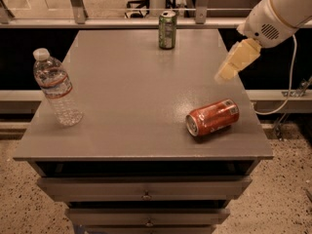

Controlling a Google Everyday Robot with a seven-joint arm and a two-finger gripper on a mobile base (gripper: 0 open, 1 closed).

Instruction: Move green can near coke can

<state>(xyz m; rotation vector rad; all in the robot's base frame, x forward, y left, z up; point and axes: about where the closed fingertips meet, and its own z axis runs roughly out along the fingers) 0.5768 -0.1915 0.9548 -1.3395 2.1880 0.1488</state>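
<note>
Currently, the gripper (225,72) hangs above the right edge of the grey cabinet top (131,96), carried by the white arm (278,11) that enters from the upper right. It carries nothing; whether it is spread or pressed together cannot be told. The green can (167,29) stands upright at the far edge of the top, near the middle, well apart from the gripper. The coke can (212,117) lies on its side near the front right corner. A clear water bottle (56,87) stands upright at the left side.
</note>
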